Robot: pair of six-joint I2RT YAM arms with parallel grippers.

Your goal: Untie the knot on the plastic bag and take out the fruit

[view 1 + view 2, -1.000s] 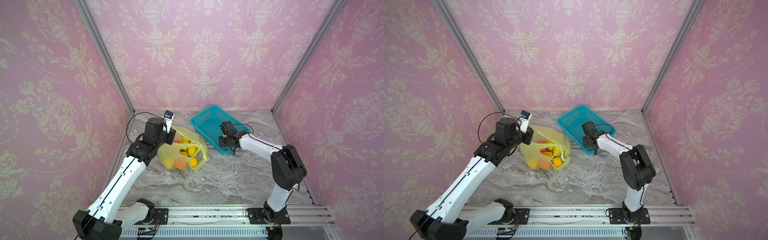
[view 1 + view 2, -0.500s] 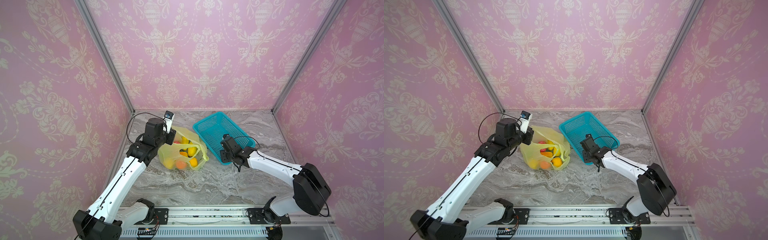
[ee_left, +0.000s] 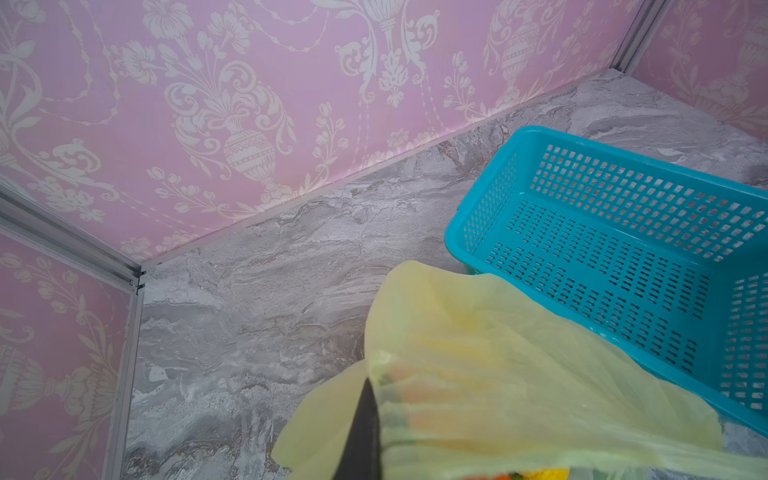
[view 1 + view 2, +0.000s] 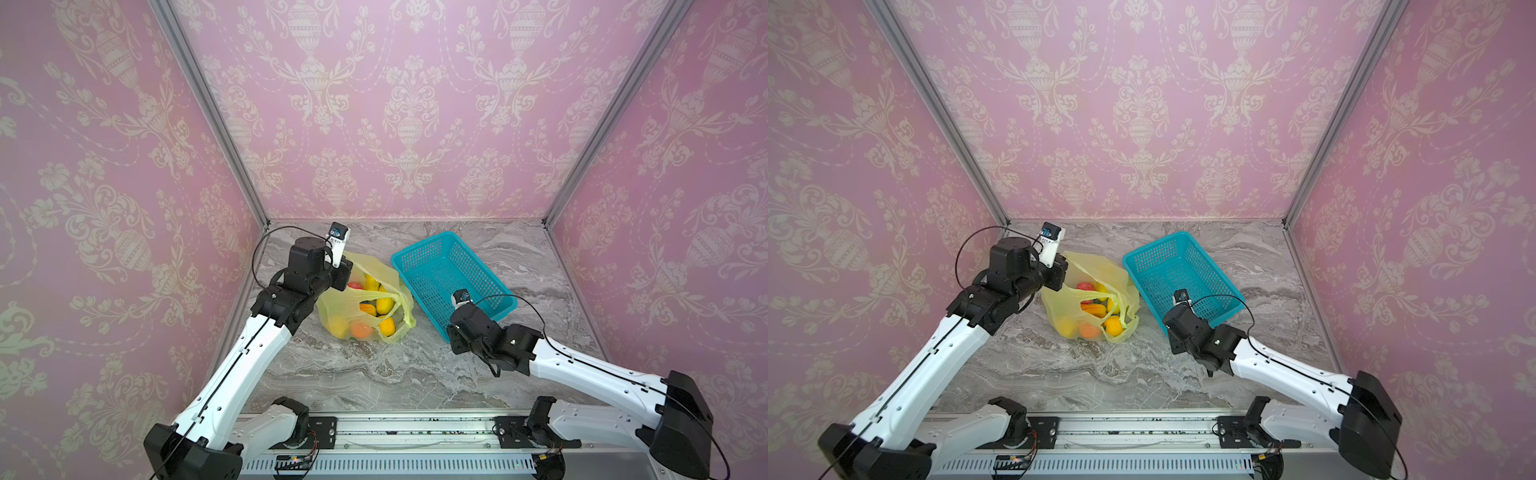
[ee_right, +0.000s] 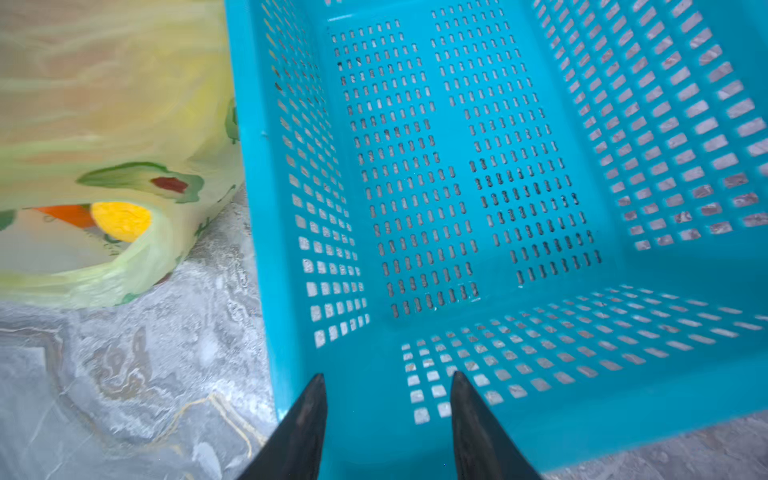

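Left gripper (image 3: 366,399) is raised high over the left-centre of the marble table (image 4: 374,374), above the bag's left edge, clear of the left wall (image 4: 104,208) and the metal corner post (image 4: 212,116). Its jaws are closed tight, and in the wrist view they pinch a fold of the plastic bag (image 4: 336,309) at its raised edge. Just right of that, the bag rests on the table with its mouth gaping upward. The fruit (image 4: 385,305) shows inside: yellow, orange and one red piece. A bunched handle strip (image 4: 376,293) crosses the mouth; I cannot tell whether it is tied. The bag's right side lies just beside the teal basket (image 4: 422,246), which sits askew. Bare table stretches wide in front of both, toward the rail. Right gripper (image 5: 386,395) hovers at the basket's near corner, jaws partly apart with nothing between them; I cannot tell whether the tips touch the rim. Past the basket, open marble runs to the right wall (image 4: 685,208).
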